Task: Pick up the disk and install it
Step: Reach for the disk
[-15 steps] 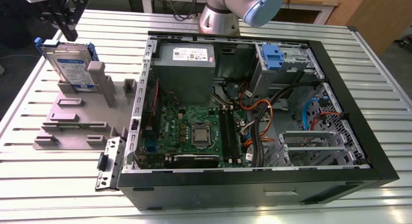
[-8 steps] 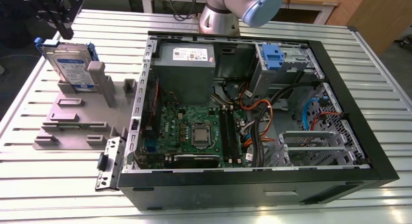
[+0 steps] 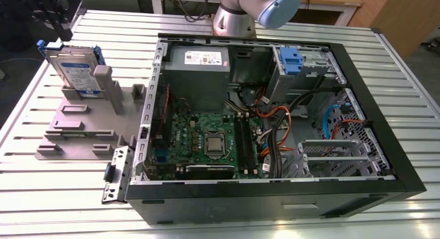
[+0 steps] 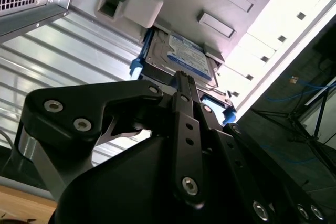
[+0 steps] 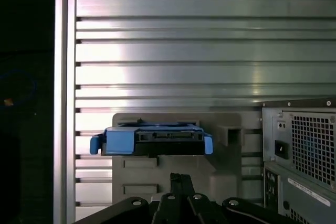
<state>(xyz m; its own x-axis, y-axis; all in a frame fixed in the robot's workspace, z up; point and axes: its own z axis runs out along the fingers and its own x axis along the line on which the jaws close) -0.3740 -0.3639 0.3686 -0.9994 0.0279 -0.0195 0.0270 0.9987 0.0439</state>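
The disk [image 3: 72,69] stands on edge, leaning in a grey holder [image 3: 75,126] at the exterior view's far left. It is silver with a white-and-blue label and blue side rails. My black gripper [image 3: 63,35] hangs just above its top edge, fingers together with nothing between them. In the first wrist view the disk [image 5: 152,141] shows edge-on, a little beyond the gripper [image 5: 181,178]. In the second wrist view the gripper [image 4: 181,77] sits close to the edge of the disk [image 4: 184,56], and I cannot tell whether they touch.
An open computer case [image 3: 405,161] lies on the slatted metal table [image 3: 55,198], to the holder's right in the exterior view. Inside are a motherboard [image 3: 206,141], a grey power supply [image 3: 199,58] and a silver cage with a blue latch [image 3: 292,61]. The arm's base [image 3: 237,17] stands behind the case.
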